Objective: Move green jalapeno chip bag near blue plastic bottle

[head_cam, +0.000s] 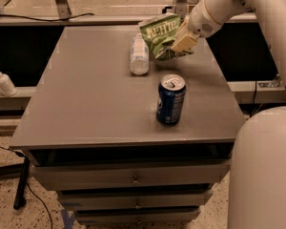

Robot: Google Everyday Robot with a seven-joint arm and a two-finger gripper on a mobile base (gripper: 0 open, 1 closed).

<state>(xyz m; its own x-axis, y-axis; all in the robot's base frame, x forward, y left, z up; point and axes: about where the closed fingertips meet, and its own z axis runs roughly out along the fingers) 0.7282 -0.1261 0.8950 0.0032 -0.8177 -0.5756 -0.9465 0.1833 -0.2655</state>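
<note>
The green jalapeno chip bag (160, 35) with white "Kettle" lettering is tilted above the far right part of the grey table (86, 99). My gripper (180, 44) is opening at the bag's right lower side, reaching in from the upper right. The blue plastic bottle (139, 55), pale with a whitish label, lies on the table just left of the bag, a small gap between them.
A dark blue soda can (170, 99) stands upright in front of the bag, near the table's right middle. A white pump dispenser bottle (3, 81) sits on a ledge at far left. Drawers (133, 178) run below the tabletop. The robot's white body (264, 171) fills the lower right.
</note>
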